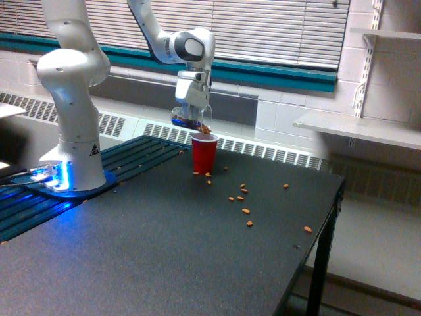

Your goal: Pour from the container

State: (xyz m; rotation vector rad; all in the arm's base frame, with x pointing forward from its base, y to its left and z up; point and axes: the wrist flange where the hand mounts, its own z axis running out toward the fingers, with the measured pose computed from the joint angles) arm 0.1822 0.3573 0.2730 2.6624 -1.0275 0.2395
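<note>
- Up front, the dark tabletop [164, 263] ran wide and mostly bare toward the camera.
- Further in, loose nuts [245, 210] lay scattered on it, most of them to the exterior view's right of the red cup, one [307, 229] well out near the table's edge.
- At the exterior view's left, the arm's white base [72, 151] stood on a blue-lit mount [49, 176], on a slatted section of the surface.
- At the table's far edge, the red cup [204, 154] stood upright, with a couple of nuts right at its foot.
- Just above its rim, the clear cup [191, 120] hung tilted over, mouth down toward the red cup, brown nuts showing through its wall.
- Nuts showed at the lip [205, 130], right over the red cup's opening.
- The pincer [191, 113] was clamped on the clear cup, gripping from above; its fingers were too small to make out singly.
- Behind, a radiator grille [263, 151] ran along the wall, with closed blinds [276, 29] above a teal sill.
- Far off on the exterior view's right, a wall shelf [362, 128] jutted out.
</note>
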